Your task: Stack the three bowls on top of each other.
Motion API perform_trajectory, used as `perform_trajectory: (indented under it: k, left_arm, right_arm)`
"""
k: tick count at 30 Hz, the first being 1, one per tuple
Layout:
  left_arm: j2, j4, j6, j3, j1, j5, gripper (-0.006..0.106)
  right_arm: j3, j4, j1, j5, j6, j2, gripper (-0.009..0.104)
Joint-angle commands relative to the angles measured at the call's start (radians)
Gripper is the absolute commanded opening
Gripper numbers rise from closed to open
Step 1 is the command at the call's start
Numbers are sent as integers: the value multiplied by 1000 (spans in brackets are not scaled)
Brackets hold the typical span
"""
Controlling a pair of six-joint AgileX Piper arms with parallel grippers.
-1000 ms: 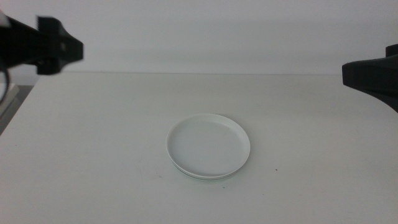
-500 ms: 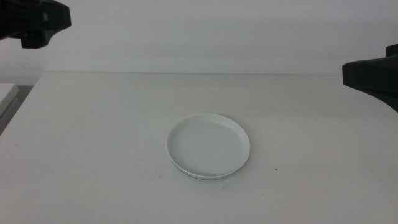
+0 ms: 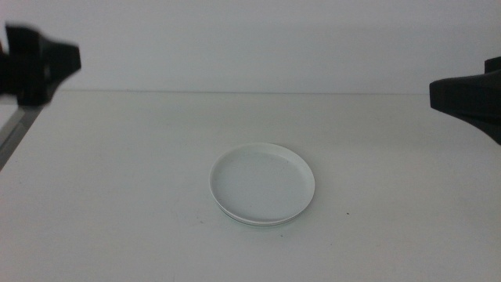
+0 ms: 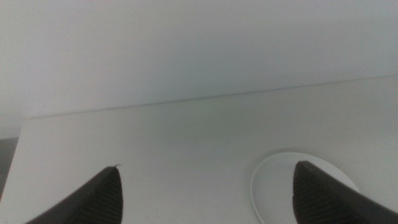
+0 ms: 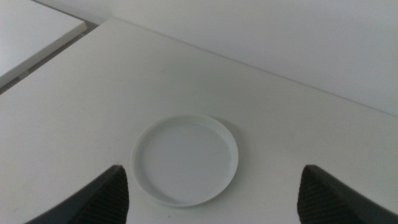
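The bowls stand as one stack [image 3: 262, 184] in the middle of the table. The white bowl is on top, and a thin pale green edge [image 3: 249, 222] shows under its near rim. I cannot make out the grey bowl. The stack also shows in the left wrist view [image 4: 278, 186] and the right wrist view [image 5: 185, 158]. My left gripper [image 3: 43, 63] hangs high at the far left, open and empty [image 4: 207, 168]. My right gripper [image 3: 466, 98] hangs at the right edge, open and empty [image 5: 212, 169]. Both are well away from the stack.
The white table [image 3: 117, 172] runs back to a plain wall. Its left edge [image 3: 16, 137] shows under the left gripper. A small dark speck [image 3: 348, 212] lies right of the stack.
The left gripper drew back to the left, rose, then came down a little, and is blurred now. The right gripper and the stack have not moved.
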Motion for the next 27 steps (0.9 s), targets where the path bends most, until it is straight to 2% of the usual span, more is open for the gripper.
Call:
perform_trajectory:
  k: [1, 3, 5, 7, 8, 10, 13, 18, 19, 23, 27]
  left_arm:
    - [-60, -11, -8, 72, 0, -58, 94]
    - [-118, -11, -8, 144, 0, -123, 94]
    - [-182, -13, -8, 217, 0, -162, 94]
    - [-246, -34, -8, 286, 0, -188, 94]
    - [-271, -52, -8, 315, 0, -198, 94]
    - [-330, -92, -8, 388, 0, -225, 94]
    - [-430, -94, -8, 499, 2, -255, 94]
    - [-616, -116, -8, 671, 72, -259, 94]
    - [-656, -127, -8, 702, 96, -261, 94]
    - [-794, -166, -8, 805, 182, -283, 94]
    - [-848, -166, -8, 914, 214, -315, 94]
  right_arm:
    - [28, -8, -6, -56, -12, -7, 92]
    - [92, -50, -6, -229, -12, -32, 92]
    - [188, -119, -8, -454, -12, -67, 92]
    - [281, -150, -24, -611, -12, -111, 92]
    - [328, -157, -40, -643, -12, -133, 92]
    - [406, -192, -82, -619, -12, -190, 92]
    - [539, -304, -165, -566, -12, -306, 92]
    - [742, -311, -279, -572, -12, -538, 92]
    - [781, -314, -286, -572, -12, -584, 92]
    - [918, -391, -287, -599, -12, -745, 92]
    - [1015, -393, -287, -627, -12, -858, 92]
